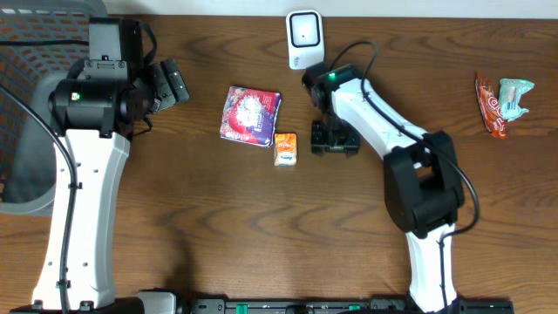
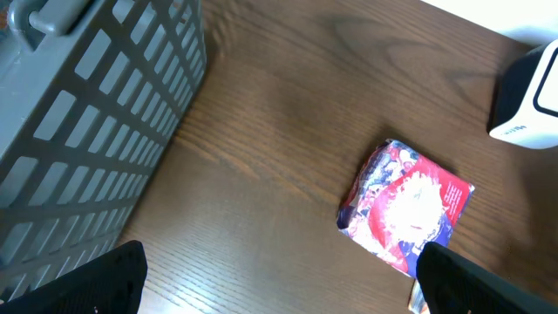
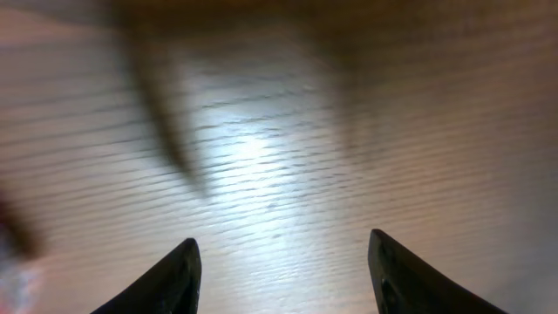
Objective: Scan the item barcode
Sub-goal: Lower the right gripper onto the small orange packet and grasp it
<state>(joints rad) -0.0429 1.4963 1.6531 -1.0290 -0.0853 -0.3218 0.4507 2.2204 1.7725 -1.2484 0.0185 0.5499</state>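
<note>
Right tool (image 1: 336,139) points nose-down over bare worktop (image 1: 218,218), fingers apart w/ nothing between them; its wrist view shows wood grain and part of a blurred item at the lower left edge. Left tool (image 1: 170,83) is spread wide, also empty, w/ the basket (image 1: 26,113) at its 9 o'clock.

The likely item, a small orange box (image 1: 285,148), lies flat near the right tool at its 9 o'clock, not touching. A red packet (image 1: 251,115) sits at the box's 10 o'clock. The scanner (image 1: 303,37) stands near, at the right tool's 11 o'clock.

My call: this is the approach. To do it well I'd slide toward 9 and centre the box between the fingers. I'd close on its 2 long sides so the barcode face stays uncovered, then lift & turn that face to the scanner window. Can't tell which face carries the code.
</note>
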